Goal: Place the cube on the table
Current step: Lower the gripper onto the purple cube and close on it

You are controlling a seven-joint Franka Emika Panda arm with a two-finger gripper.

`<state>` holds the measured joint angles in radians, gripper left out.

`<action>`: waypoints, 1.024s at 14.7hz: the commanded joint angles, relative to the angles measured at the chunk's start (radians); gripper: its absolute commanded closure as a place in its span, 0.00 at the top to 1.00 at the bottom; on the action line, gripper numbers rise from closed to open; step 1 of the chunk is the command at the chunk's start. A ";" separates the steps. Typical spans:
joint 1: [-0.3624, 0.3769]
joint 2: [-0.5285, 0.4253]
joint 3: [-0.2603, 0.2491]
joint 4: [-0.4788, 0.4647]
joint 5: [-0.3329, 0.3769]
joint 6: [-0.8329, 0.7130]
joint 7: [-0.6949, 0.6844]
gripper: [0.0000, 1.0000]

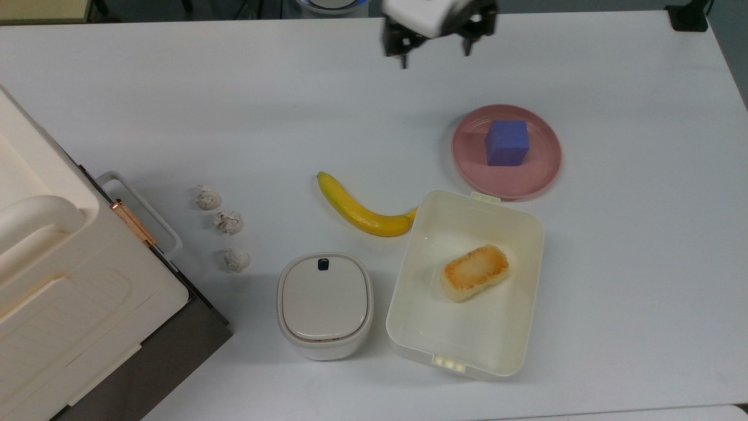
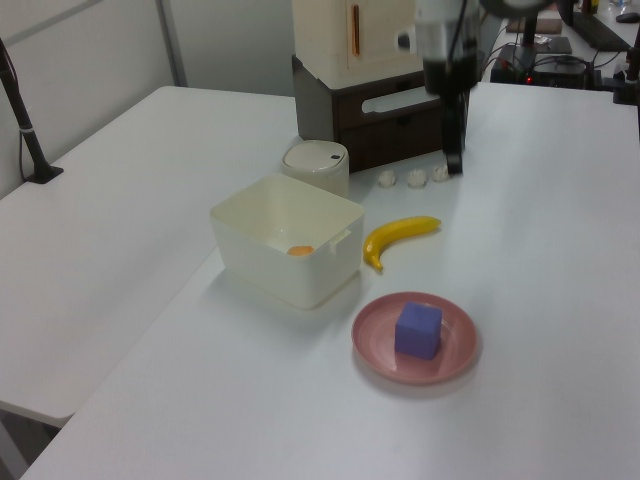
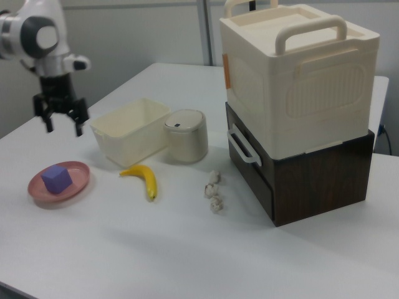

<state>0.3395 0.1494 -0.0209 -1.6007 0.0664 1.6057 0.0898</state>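
The gripper (image 1: 435,55) is seen raised above the table (image 1: 643,263) near the top view's upper edge, fingers spread apart and nothing held between them. The cube (image 1: 507,142) is sat on the pink plate (image 1: 540,175), resting flat, toward the top view's right and below the gripper; in the right view the gripper (image 3: 61,126) hangs above and behind the cube (image 3: 57,179), well apart from it. The cube has equal sides, so no long axis is to be considered; its faces are seen roughly square to the top view's edges, and the finger line looks about parallel to one pair, judged adequate for a straight descent. No obstacle is seen between gripper and cube. The plate rim is low and is judged unlikely to foul the fingers. The cream box (image 1: 409,327) holding the toasted bread (image 1: 474,272) lies just beside the plate, on the top view's lower side; the banana (image 1: 362,213) touches the box corner. The lidded white container (image 1: 325,304), three small crumpled lumps (image 1: 228,222) and the stacked cream and dark-brown cabinet (image 3: 299,118) are well apart. Bare table is available to the top view's right of the plate for set-down.
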 commanded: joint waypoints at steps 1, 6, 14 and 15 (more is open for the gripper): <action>0.105 0.016 -0.014 -0.103 0.003 0.127 0.097 1.00; 0.193 0.143 -0.014 -0.104 -0.010 0.259 0.247 1.00; 0.240 0.291 -0.014 -0.047 -0.063 0.405 0.393 1.00; 0.240 0.306 -0.014 -0.036 -0.063 0.407 0.396 1.00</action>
<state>0.5681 0.4067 -0.0225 -1.6835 0.0234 1.9993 0.4572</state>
